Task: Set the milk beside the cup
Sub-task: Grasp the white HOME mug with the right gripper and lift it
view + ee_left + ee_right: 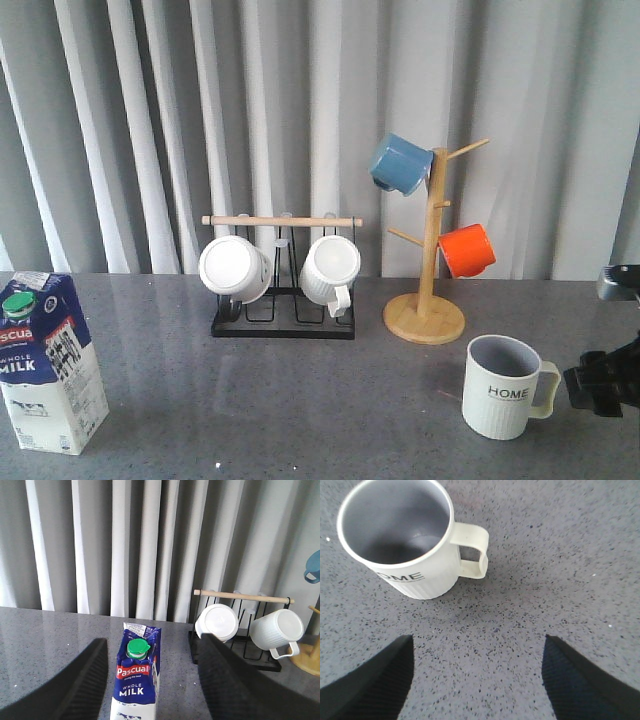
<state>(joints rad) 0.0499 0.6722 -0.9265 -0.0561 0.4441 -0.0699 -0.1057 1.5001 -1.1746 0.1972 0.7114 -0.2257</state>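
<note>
Your milk [50, 362] stands upright at the far left of the bench [300, 400], well apart from the cup [505, 386], which sits upright at the right with its handle toward the right arm. In your left wrist view the left fingers [85, 685] are spread, the carton between them but untouched. Your right fingers [375, 680] are likewise spread above bare bench just beside the cup, holding nothing.

I am reading "Pascual" in white on a red label and "WHOLE MILK" below it on the milk carton [135, 685], and black "HOME" lettering on the side of the cup [502, 389].
</note>
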